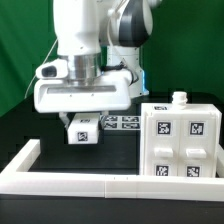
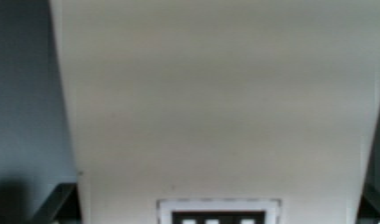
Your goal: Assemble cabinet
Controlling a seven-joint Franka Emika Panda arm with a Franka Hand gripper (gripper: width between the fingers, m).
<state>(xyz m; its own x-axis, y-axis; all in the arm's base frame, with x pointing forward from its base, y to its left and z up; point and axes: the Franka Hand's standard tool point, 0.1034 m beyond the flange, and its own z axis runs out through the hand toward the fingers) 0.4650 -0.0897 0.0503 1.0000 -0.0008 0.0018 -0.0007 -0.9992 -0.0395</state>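
Behind the border frame (image 1: pixel 100 185), at the exterior view's right, the cabinet body (image 1: pixel 180 140) stands on the desk (image 1: pixel 125 152). Farther behind that frame, the jaws are clamped on a white tagged panel (image 1: pixel 82 130).

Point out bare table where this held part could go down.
Bare black table lies between the end effector with its white part, the front rail of the border frame and the cabinet. Crowded: the exterior view's right, filled by the cabinet, and the rear, where the marker board lies.
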